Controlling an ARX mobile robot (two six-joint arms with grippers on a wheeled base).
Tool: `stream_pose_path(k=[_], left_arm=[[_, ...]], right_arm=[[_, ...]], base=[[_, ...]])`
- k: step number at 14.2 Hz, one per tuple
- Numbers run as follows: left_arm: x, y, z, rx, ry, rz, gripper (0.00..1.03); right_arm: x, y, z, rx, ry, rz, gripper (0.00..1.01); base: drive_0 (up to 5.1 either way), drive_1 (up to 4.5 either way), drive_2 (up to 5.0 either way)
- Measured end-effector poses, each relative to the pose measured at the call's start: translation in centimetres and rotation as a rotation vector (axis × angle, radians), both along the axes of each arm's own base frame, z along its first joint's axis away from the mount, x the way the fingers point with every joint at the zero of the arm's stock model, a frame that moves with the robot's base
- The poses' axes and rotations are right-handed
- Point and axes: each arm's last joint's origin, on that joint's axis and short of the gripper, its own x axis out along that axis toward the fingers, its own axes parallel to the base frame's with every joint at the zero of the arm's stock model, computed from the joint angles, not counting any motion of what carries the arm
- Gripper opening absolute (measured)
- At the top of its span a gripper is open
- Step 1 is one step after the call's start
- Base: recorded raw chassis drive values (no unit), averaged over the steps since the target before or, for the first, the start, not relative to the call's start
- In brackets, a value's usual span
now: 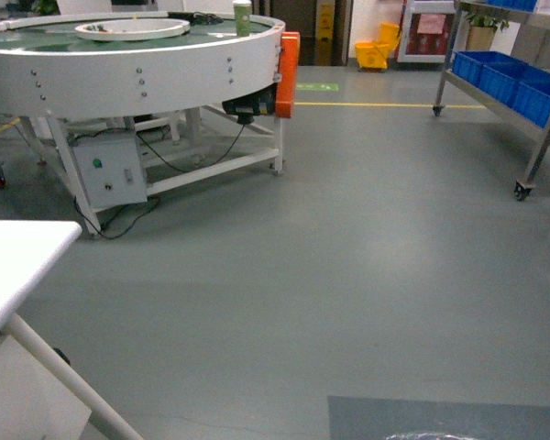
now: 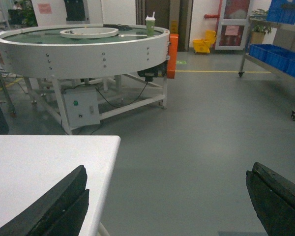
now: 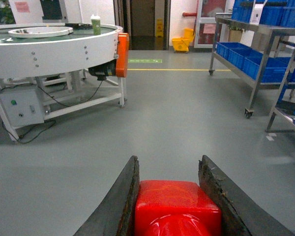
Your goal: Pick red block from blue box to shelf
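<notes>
Red block sits clamped in the right hand. Left hand spread wide over the white table. Shelf well apart.

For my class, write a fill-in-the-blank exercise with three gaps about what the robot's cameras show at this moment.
1. The right pincer is shut on the ____ block.
2. The left pincer is ____ and holds nothing.
3. On the round conveyor table stands a ____ cup with a white lid.

Missing words: red; open; green
</notes>
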Motion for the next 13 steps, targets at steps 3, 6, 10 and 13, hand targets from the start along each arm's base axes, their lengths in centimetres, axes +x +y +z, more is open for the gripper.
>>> stream_pose_path(k=[3, 6, 10, 13], left_arm=[[0.0, 0.0, 0.0, 0.0, 0.0, 0.0, 0.98], [0.0, 0.0, 0.04, 0.0, -0.005, 0.0, 0.98], [0.0, 0.0, 0.06, 0.0, -0.006, 0.0, 0.98], [0.0, 0.0, 0.02, 0.0, -0.002, 0.0, 0.98]], right_arm=[[0.0, 0.0, -0.04, 0.0, 0.004, 0.0, 0.29], [0.0, 0.0, -0.01, 0.0, 0.001, 0.0, 0.29], [0.0, 0.0, -0.05, 0.0, 0.005, 0.0, 0.29], [0.0, 0.0, -0.02, 0.0, 0.002, 0.0, 0.29]], base=[[0.0, 4.27, -4.3], [0.0, 4.32, -4.3], [0.0, 4.27, -4.4], [0.8, 3.56, -4.5]])
